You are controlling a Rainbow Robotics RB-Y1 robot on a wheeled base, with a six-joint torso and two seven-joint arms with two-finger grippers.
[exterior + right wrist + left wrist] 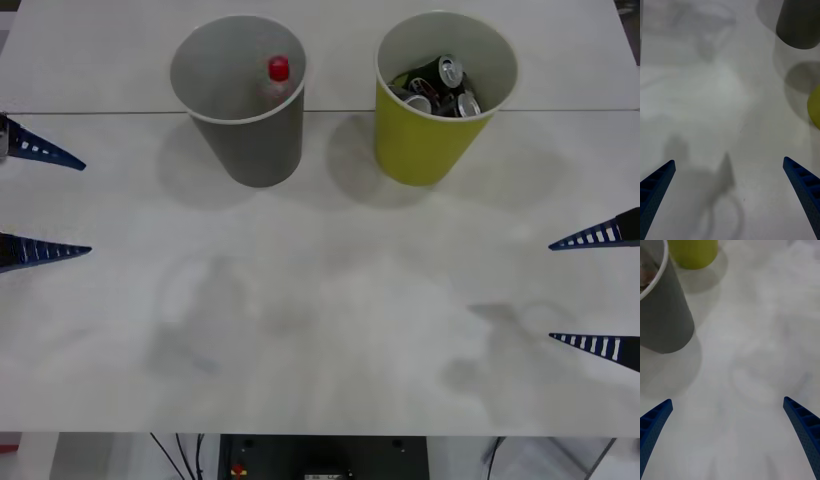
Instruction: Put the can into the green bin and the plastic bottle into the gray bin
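My left gripper [88, 207] sits at the left edge of the white table [330, 330], its two blue ribbed fingers [45, 152] spread wide apart and holding nothing; my right gripper [550, 292] sits at the right edge, nearer to me, its fingers [590, 238] likewise wide apart and empty. Between the two grippers the tabletop is bare, crossed by soft shadows; a seam runs across the table just behind the bins' bases. The gray bin [250, 140] stands upright at the far left of centre; the plastic bottle [276, 82] stands inside it, red cap up, leaning toward the wall on the green bin's side; its label cannot be read. The green bin [425, 140] stands upright just beside the gray bin, the two apart with a strip of table between them; several cans [445, 88] lie heaped inside it, dark with silver ends; their printing is too small to read. In my left wrist view the gray bin [662, 315] is near and the green bin [694, 253] beyond it; in my right wrist view the gray bin [799, 22] and an edge of the green bin [814, 107] show across open table.
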